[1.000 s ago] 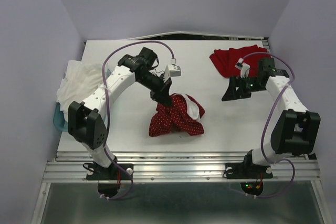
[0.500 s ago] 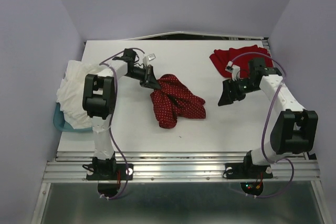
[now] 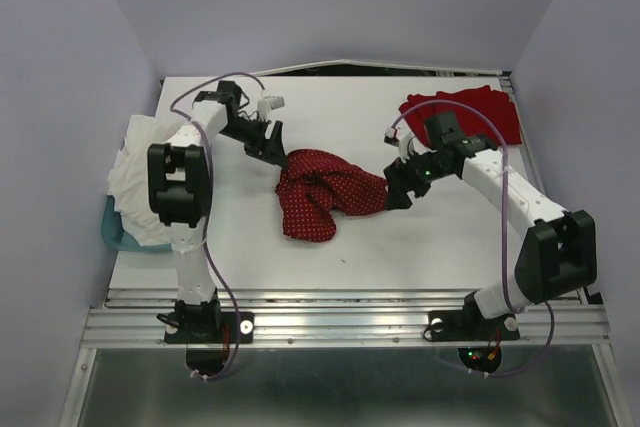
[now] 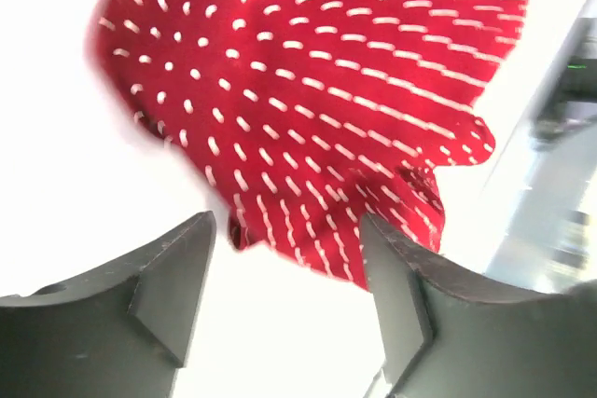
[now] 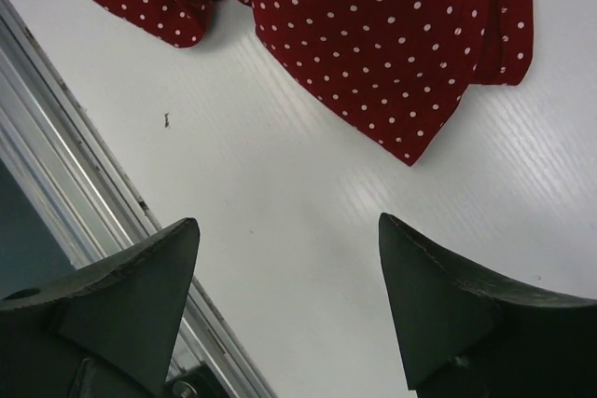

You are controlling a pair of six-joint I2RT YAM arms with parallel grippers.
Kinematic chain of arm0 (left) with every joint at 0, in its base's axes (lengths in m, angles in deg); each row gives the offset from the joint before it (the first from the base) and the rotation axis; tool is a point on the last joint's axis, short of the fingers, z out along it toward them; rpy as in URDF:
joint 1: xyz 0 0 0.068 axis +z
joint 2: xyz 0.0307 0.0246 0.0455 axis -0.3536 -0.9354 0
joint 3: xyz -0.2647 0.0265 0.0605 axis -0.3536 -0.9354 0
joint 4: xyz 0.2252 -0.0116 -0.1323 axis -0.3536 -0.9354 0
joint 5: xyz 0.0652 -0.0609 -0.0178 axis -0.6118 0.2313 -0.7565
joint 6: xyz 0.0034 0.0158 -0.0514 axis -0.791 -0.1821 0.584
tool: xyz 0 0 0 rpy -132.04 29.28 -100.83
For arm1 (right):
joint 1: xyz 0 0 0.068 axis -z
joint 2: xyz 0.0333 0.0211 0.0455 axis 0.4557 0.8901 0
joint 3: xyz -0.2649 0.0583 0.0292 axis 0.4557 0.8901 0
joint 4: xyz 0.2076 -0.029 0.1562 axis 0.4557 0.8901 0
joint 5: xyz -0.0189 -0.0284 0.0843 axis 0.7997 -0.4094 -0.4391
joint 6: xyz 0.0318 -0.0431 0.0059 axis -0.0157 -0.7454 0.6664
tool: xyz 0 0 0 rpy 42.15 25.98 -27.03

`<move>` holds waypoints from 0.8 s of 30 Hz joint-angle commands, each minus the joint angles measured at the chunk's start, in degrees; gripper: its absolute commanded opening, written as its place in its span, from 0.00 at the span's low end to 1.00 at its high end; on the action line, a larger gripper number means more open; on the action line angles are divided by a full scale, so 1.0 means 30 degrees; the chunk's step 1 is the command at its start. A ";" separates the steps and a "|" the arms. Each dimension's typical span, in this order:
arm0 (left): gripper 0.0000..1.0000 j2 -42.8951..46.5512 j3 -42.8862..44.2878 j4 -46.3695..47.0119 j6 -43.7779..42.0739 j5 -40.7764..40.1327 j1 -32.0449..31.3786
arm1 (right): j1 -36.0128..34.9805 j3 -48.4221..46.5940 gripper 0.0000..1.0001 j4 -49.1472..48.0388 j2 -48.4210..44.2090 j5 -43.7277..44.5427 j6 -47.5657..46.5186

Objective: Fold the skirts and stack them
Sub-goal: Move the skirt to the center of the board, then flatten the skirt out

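Jaws on both arms stand spread, with nothing between them. Nearest, in the middle of the white table [image 3: 400, 247], the dark red polka-dot skirt [image 3: 322, 192] lies crumpled. The left gripper [image 3: 270, 144] hangs just beside its upper left edge, and the right gripper [image 3: 396, 190] hangs well above the table just beside its right edge. A white cloth heap [image 3: 140, 172] rests at the table's left edge. Farther back, in the far right corner, the plain red skirt [image 3: 490, 112] lies bunched, apart from the dotted one.
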 commanded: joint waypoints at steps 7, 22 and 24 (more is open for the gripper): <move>0.98 1.1807 -0.3927 0.4349 -0.2884 -0.6427 -0.0603 | -0.2031 0.0192 0.83 -0.5138 0.3332 0.1815 0.1258; 0.91 1.6649 -1.5210 0.6711 -0.9689 -1.7645 -1.6540 | -0.2033 -0.0863 0.52 -0.7514 0.6854 0.3574 0.3779; 0.90 1.5715 -1.5536 0.7154 -0.9806 -1.9021 -1.7564 | -0.2033 -0.0892 0.49 -0.7280 0.6855 0.3457 0.3779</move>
